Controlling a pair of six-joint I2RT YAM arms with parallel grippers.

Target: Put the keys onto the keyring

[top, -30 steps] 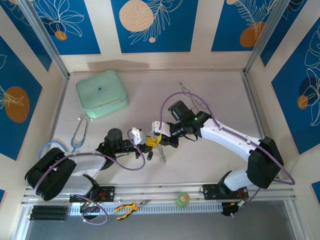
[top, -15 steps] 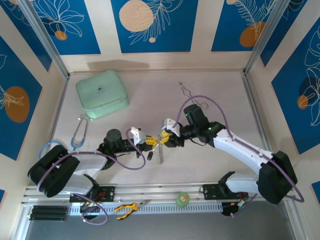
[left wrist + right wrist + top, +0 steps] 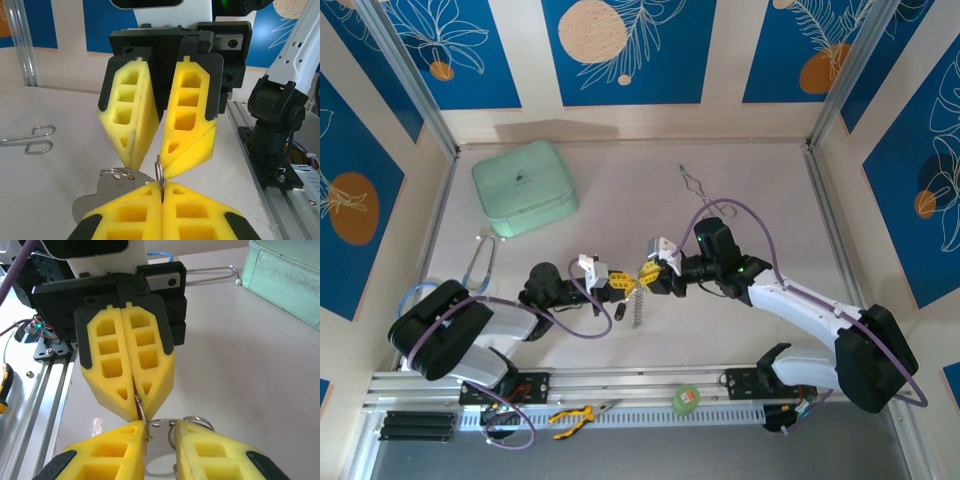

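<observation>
- Starting at the far left of the overhead view: a blue-tubed stethoscope [image 3: 470,272] lies on the table [image 3: 620,200] near the left wall. A mint-green case [image 3: 525,187] sits behind it, well apart from both arms.
- Yellow-handled pliers [image 3: 572,415] lie on the near rail, in front of the arm bases.
- The left gripper [image 3: 620,284] reaches toward the table centre. In its wrist view the fingers [image 3: 125,212] are pressed flat together with no gap. The thin edge of the keyring [image 3: 159,173] stands up out of the seam, so the ring is clamped.
- A small dark oblong [image 3: 619,312] hangs just below the tips of the left gripper. It reads as the black-headed key, though the blade is too small to make out.
- The keyring sits at the table centre, between the tips of the two grippers.
- A second small split ring [image 3: 117,173] and a flat silver tag [image 3: 95,200] sit just beside the keyring, on its far side.
- The link chain [image 3: 638,310] hangs down from the meeting point.
- The right gripper [image 3: 648,272] faces the left one tip to tip. Its fingers [image 3: 120,452] stand partly apart. The keyring edge sits at the inner face of one finger and the tag lies in the gap. No grip can be made out.
- A green tape roll [image 3: 686,398] rests on the near rail.
- Silver forceps [image 3: 696,184] lie at the back of the table, well apart from the grippers.
</observation>
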